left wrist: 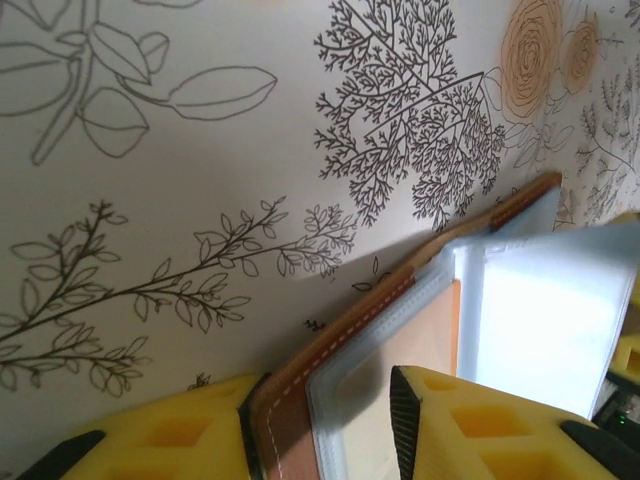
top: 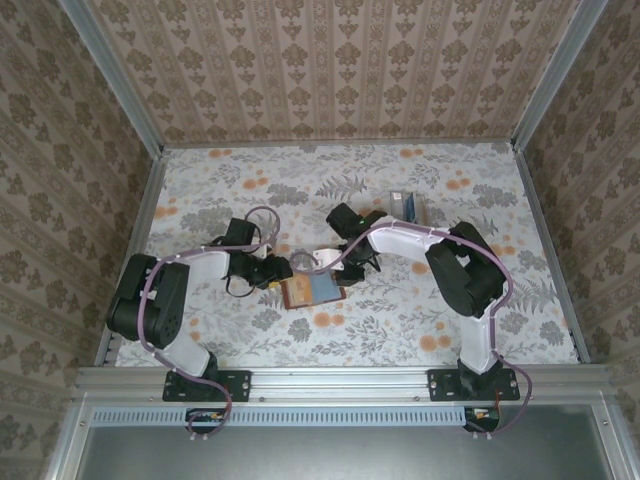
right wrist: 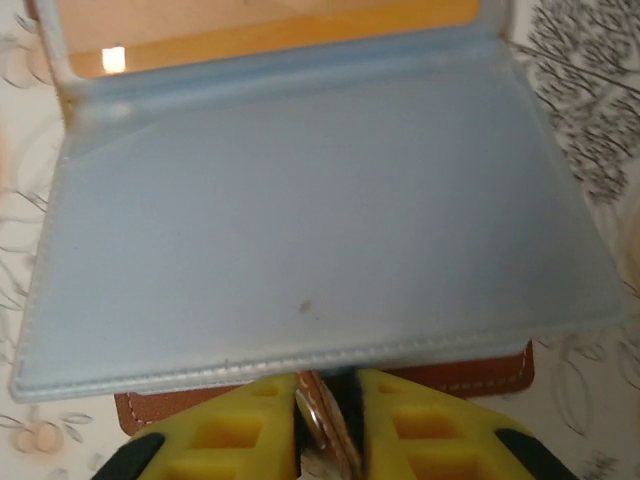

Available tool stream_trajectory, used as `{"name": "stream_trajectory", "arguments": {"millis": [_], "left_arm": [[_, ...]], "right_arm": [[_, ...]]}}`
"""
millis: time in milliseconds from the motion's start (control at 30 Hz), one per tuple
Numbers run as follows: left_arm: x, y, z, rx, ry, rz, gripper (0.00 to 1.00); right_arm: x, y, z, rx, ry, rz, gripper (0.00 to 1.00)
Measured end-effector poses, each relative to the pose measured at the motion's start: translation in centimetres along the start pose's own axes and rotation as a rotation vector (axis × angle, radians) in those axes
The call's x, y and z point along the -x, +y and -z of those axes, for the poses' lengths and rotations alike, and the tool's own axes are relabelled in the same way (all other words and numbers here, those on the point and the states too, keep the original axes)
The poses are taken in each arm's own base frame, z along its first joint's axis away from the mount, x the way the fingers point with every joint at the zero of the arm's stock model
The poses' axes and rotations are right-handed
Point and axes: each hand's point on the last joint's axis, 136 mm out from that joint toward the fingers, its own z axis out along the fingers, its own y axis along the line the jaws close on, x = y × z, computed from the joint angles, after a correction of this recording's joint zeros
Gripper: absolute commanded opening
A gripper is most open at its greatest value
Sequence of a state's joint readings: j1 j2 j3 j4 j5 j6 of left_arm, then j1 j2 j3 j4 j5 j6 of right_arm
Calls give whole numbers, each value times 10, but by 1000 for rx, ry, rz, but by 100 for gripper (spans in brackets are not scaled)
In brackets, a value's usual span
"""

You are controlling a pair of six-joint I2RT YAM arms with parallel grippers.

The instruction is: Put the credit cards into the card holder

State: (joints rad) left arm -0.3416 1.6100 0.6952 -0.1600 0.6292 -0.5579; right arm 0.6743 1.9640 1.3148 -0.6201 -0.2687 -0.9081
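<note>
**Both grippers on the open card holder at mid-table**

You are looking down on a table [top: 420,320] under a floral cloth, boxed in by walls [top: 330,70] of patterned wallpaper. Lowest in the top view, the two arm bases are bolted to a metal rail [top: 340,380]. Just above it, near the centre of the frame, the card holder [top: 312,291] lies opened on the cloth with its reddish-brown cover down. Both arms bend inward to meet at it.

Your left gripper [left wrist: 325,425] sits at the holder's left side. In the left wrist view its yellow fingers [left wrist: 470,425] stand partly apart at the bottom of the frame. They are on either side of the holder's stitched brown edge and the edge of a clear plastic sleeve. To the right, a pale blue sleeve leaf [left wrist: 540,320] stands up off the cover.

Your right gripper [right wrist: 328,415] reaches in from the upper right of the holder. In the right wrist view its fingers are almost together at the bottom edge, pinching a thin brown and silvery piece at the holder's brown rim. You cannot tell from here whether that piece is the closing tab. Above the fingers the bluish leaf spreads across the frame, with tan lining at the top.

Farther back, right of centre in the top view, the credit cards [top: 405,207] lie in a small stack on the cloth. They are well apart from the holder and both grippers.
</note>
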Motion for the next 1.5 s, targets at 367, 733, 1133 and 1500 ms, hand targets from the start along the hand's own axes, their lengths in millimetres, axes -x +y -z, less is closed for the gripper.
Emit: {"name": "stream_trajectory", "arguments": {"millis": [367,733,1133,1500], "left_arm": [[0,-7,-5,-35,8,-2,22],[0,-21,3,-51,7,-37,21],[-7,-54,-3,-1,-34,-144,35],[-27,-75,-17,156,-64,-223,46]], "right_arm": [[46,50,-16,14,-171,-141,10],[48,47,-14,-112,-378,-263,7],[54,43,-17,-140,-499,-280,12],[46,54,-16,-189,-637,-260,28]]}}
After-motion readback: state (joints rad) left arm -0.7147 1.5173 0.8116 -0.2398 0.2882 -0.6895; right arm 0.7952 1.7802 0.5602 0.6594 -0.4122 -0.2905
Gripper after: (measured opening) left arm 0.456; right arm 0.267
